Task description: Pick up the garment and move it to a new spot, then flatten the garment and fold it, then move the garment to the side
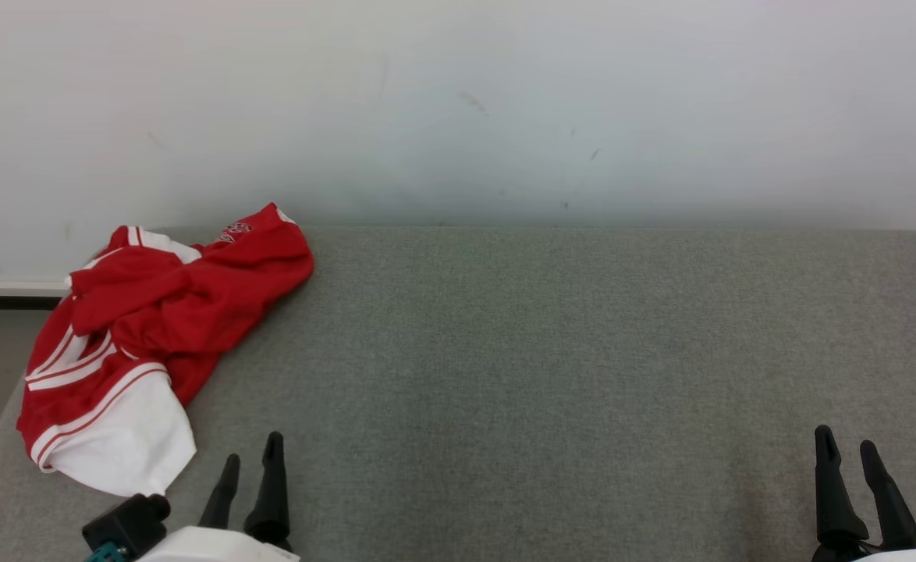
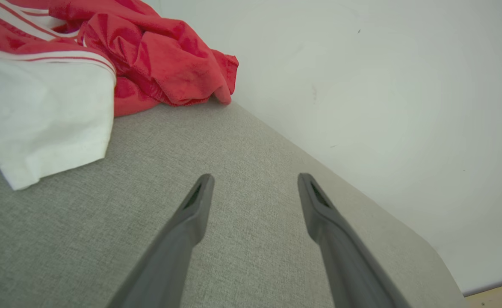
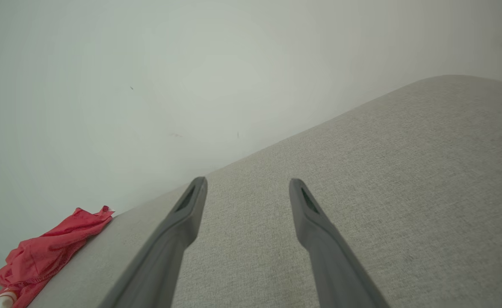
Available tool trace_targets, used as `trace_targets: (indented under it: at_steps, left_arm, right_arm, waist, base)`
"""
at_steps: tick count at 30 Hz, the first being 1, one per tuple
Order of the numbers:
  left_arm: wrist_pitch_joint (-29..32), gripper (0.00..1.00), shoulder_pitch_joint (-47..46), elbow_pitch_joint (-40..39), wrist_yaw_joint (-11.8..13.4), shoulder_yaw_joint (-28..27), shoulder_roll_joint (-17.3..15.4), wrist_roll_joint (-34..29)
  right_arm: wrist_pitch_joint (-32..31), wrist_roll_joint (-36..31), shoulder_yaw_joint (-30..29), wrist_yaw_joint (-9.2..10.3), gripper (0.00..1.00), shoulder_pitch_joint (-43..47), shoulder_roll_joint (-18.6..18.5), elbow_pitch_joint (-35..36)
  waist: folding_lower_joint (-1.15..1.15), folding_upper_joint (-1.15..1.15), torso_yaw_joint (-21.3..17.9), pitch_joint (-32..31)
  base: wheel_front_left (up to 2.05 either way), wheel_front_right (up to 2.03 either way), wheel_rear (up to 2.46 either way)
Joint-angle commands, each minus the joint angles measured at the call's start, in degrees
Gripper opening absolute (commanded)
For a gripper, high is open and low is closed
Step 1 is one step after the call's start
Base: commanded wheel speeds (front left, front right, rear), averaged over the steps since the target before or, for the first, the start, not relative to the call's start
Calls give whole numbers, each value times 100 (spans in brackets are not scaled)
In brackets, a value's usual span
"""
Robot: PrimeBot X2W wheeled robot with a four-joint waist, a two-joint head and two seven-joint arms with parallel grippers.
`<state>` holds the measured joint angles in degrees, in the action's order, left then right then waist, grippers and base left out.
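left gripper: both dark fingers spread wide, nothing between them, bare grey cloth showing through the gap in its wrist view. fingertips hang above the grey fabric-covered surface; contact with it cannot be told.

right gripper: fingers likewise wide apart, nothing held, the same grey weave showing between them.

red-and-white jersey: lies crumpled in a heap on the surface, ahead of the left gripper and off to its outer (left) side, near but not touching. nearest part to the left fingertips is a white panel edged with red and white stripes; it ends just short of them, to their left. the bunched red body lies further ahead, its far end reaching the white wall at the back edge of the surface. small print on the far red fold, too small to read. from the right gripper the jersey is well apart, far off to its left and ahead, seen as a red bundle at the wall line.

between the two grippers: open grey cloth, flat.

a black fitting sits on the left wrist, just beside the jersey's white hem.
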<state>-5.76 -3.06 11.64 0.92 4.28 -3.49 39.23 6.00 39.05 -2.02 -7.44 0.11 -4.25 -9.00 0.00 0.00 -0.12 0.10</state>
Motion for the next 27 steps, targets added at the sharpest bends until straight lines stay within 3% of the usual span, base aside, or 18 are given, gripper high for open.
trace_targets:
  at_steps: [1, 27]
  left_arm:
    - [-87, 100, 0, -88, 36, 23, -73, -232]
    - [-481, 100, 100, -50, 387, 359, -197, -1895]
  right_arm:
    - [59, -183, 21, -5, 100, -17, -84, 107]
    - [448, -1574, 187, -6, 100, 160, -109, 219]
  waist:
    - [0, 0, 0, 2]
    - [0, 0, 36, -8]
  base:
    - [0, 0, 0]
    - [0, 0, 0]
